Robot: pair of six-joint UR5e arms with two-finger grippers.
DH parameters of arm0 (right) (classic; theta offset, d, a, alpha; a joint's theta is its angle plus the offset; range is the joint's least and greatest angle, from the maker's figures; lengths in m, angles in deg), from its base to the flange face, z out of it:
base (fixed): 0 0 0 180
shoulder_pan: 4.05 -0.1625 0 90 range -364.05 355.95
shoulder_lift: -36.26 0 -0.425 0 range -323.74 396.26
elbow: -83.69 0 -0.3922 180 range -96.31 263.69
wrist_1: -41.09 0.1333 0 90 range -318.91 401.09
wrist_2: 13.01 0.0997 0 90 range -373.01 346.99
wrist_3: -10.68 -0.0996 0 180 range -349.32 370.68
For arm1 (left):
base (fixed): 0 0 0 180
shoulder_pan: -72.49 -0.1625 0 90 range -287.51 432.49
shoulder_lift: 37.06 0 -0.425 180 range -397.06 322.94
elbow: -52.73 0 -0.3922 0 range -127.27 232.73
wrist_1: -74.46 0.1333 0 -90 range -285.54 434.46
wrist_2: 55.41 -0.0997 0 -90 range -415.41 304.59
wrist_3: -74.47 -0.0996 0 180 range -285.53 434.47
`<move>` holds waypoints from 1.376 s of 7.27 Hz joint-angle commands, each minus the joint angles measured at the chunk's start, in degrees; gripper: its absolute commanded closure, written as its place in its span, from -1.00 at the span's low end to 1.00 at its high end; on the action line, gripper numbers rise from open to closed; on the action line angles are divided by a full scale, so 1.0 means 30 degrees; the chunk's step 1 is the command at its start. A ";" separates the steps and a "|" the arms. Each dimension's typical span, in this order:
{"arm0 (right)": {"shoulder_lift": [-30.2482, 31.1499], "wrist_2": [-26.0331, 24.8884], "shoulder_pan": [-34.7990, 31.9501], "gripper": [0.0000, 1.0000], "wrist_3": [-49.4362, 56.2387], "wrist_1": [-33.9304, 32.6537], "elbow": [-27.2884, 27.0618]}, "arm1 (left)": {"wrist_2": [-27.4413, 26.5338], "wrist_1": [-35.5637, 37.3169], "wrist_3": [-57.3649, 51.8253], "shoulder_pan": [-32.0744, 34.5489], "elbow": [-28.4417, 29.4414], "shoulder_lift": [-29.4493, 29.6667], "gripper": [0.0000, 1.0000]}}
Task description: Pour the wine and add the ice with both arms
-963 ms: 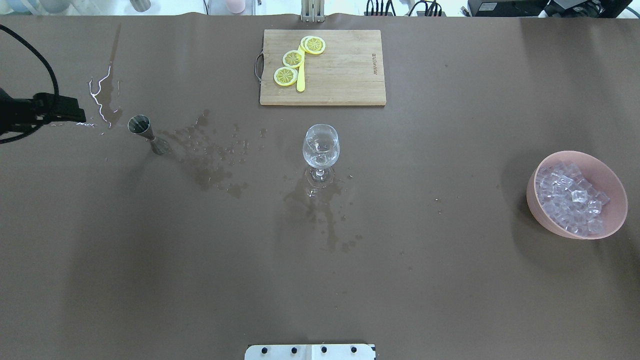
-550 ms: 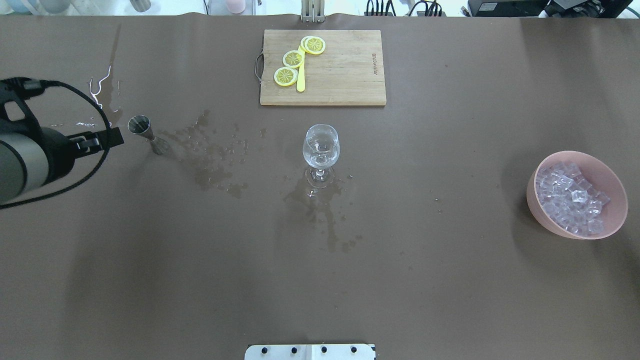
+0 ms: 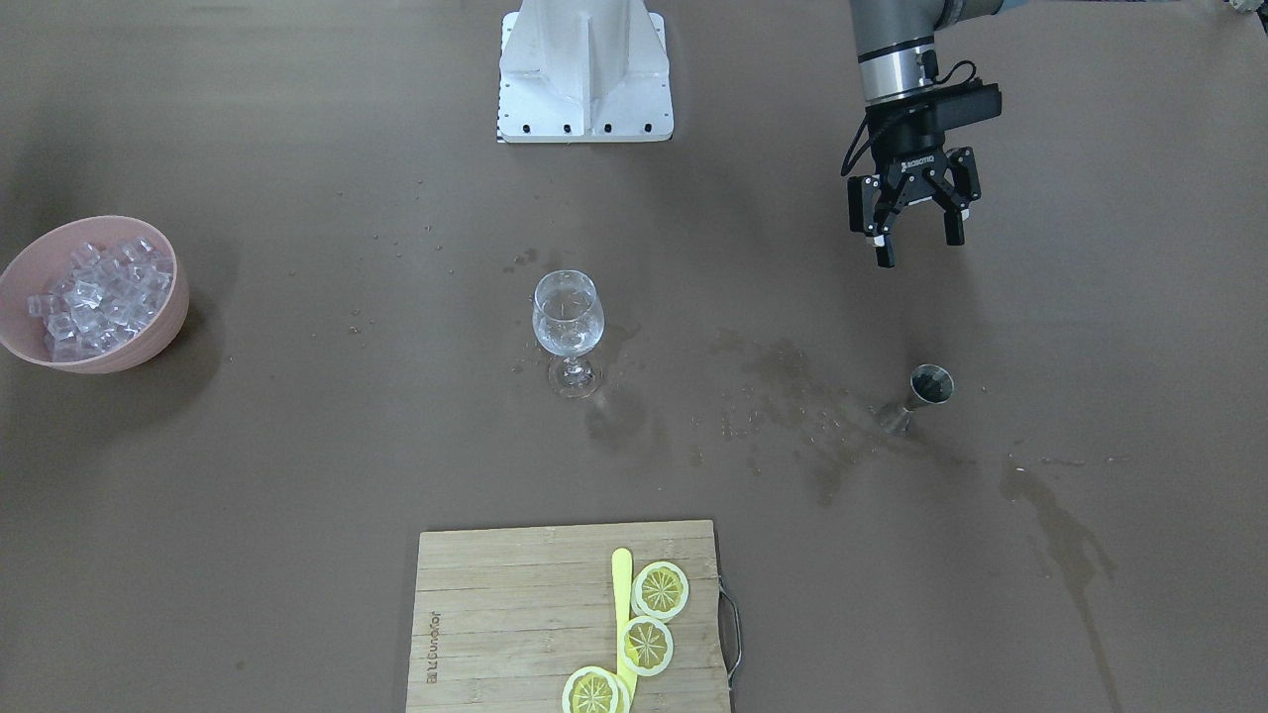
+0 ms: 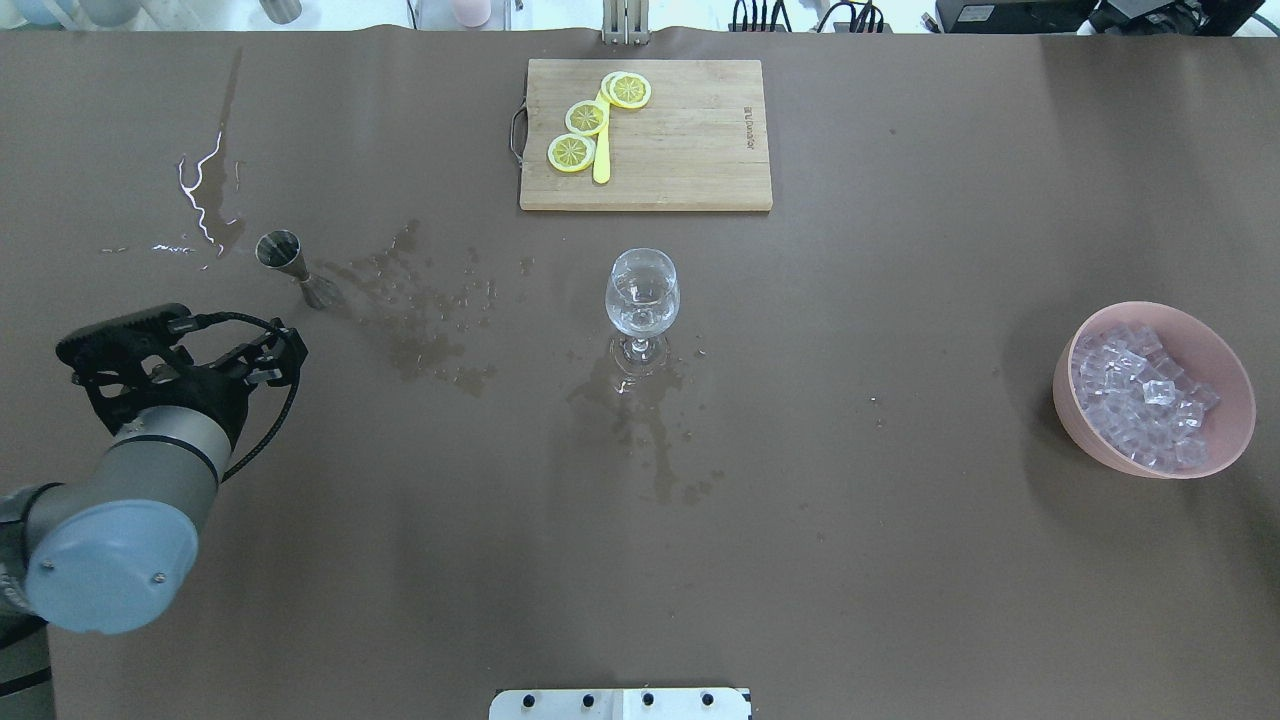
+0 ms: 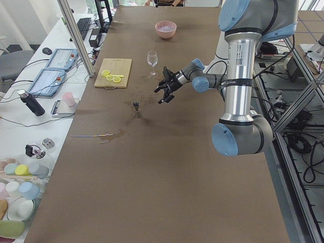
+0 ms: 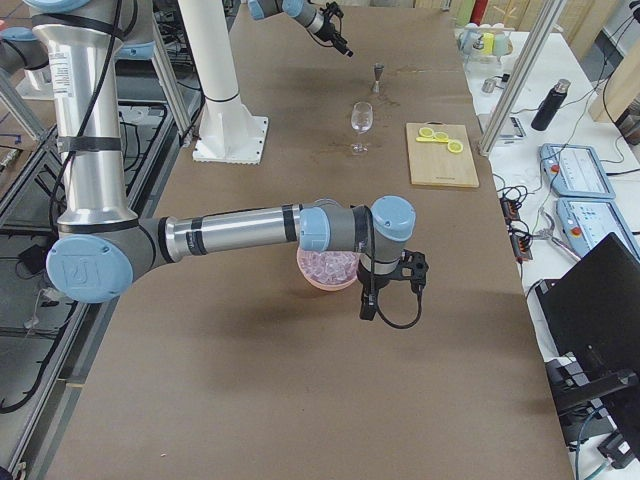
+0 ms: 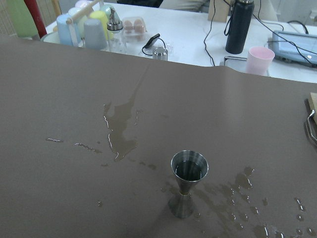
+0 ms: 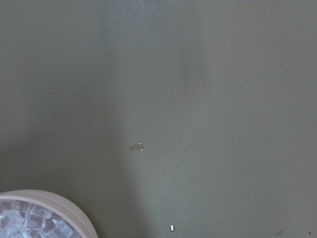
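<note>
1. The left gripper (image 3: 918, 248) is held above the table (image 3: 297, 465), angled forward and down. Its jaws are spread apart and nothing is held between them.
2. Just ahead of it, on the side away from the robot's base, the jigger (image 3: 927, 388) is found. It stands upright with its long axis vertical and its mouth up, clear of the fingers. In the left wrist view it is framed a little right of centre.
3. The wine (image 7: 189, 171) is seen as a clear pool in the jigger's upper cup. Spilled drops (image 3: 783, 396) are scattered on the table towards the middle.
4. Farther along, the wine glass (image 3: 568, 317) stands upright, well apart from the jigger, on the jigger's right as the robot has it.
5. Farthest off, the ice (image 3: 89, 292) is heaped in the pink bowl (image 3: 170, 315). The right gripper (image 6: 395, 285) hangs near it, and its jaws are apart.
6. The left arm (image 4: 150, 450) is judged far the nearer to the jigger. A short forward reach is called for, with the jaws brought to either side of the narrow waist.
</note>
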 commanded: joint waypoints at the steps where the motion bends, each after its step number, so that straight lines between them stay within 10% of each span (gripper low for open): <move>1: 0.0032 0.0073 0.0036 -1.00 -0.0269 0.0027 0.0046 | -0.1476 -0.1112 0.0884 -0.0330 0.2914 0.1167 -0.96; 10: -0.0613 0.0542 0.0242 -1.00 -0.0473 0.0057 0.0047 | -0.2828 -0.2230 0.0679 0.1217 0.8195 0.3340 -0.96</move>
